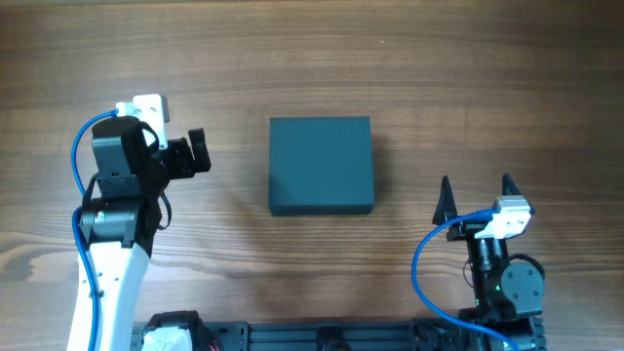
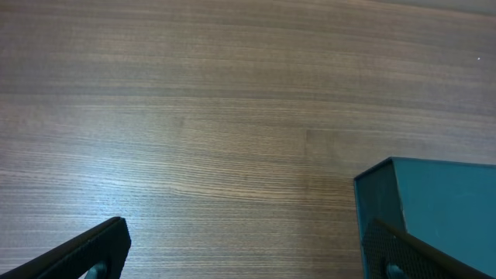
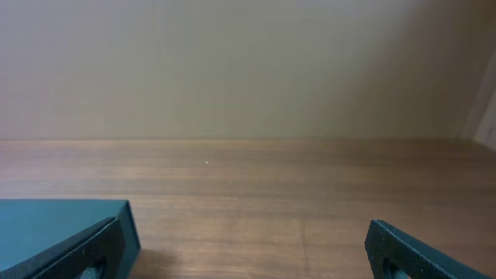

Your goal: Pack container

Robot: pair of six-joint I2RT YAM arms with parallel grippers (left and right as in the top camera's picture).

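Observation:
The container is a dark teal-grey square box, closed, standing in the middle of the wooden table. My left gripper is open and empty, to the left of the box with a gap between them. In the left wrist view the box's corner shows at the lower right, behind my right finger. My right gripper is open and empty, to the lower right of the box. In the right wrist view the box's corner shows at the lower left.
Bare wooden tabletop surrounds the box. A plain beige wall stands behind the table's far edge. A black rail and arm bases lie along the front edge.

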